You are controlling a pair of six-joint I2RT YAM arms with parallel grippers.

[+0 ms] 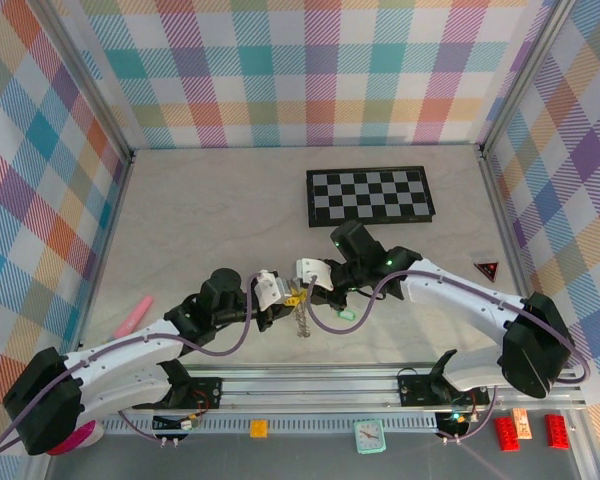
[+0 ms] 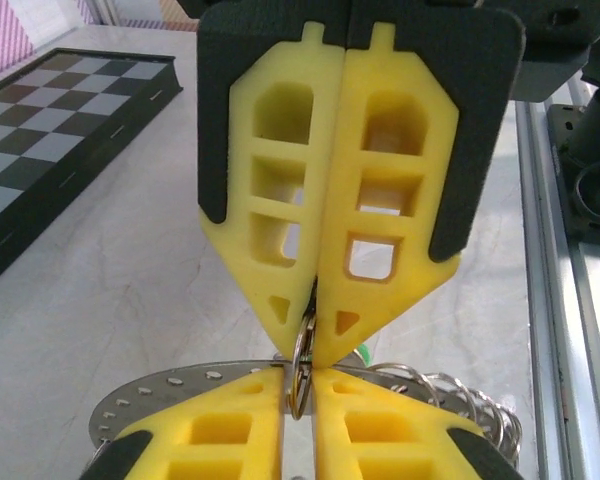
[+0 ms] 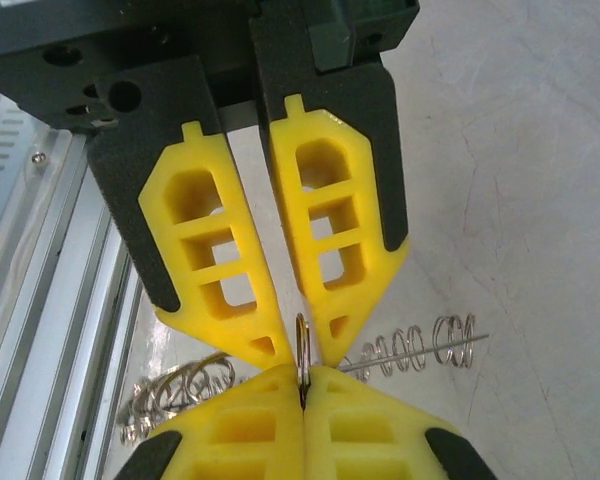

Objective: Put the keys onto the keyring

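Both arms reach inward, low over the counter [image 1: 210, 210], and meet tip to tip! The right end effector [image 3: 302, 385] is clamped tight on the thin loop of the keyring [image 3: 302, 345]. The left end effector [image 2: 300, 390] is closing on that same loop, its fingers still a little apart. A green key [image 1: 345, 315] lies on the counter just beside the right arm.

A black-and-white checkerboard [image 1: 370, 195] lies flat at the back of the pale table [image 1: 210, 220]. A pink stick [image 1: 133, 315] lies at the left. A red triangle [image 1: 487, 268] sits at the right.
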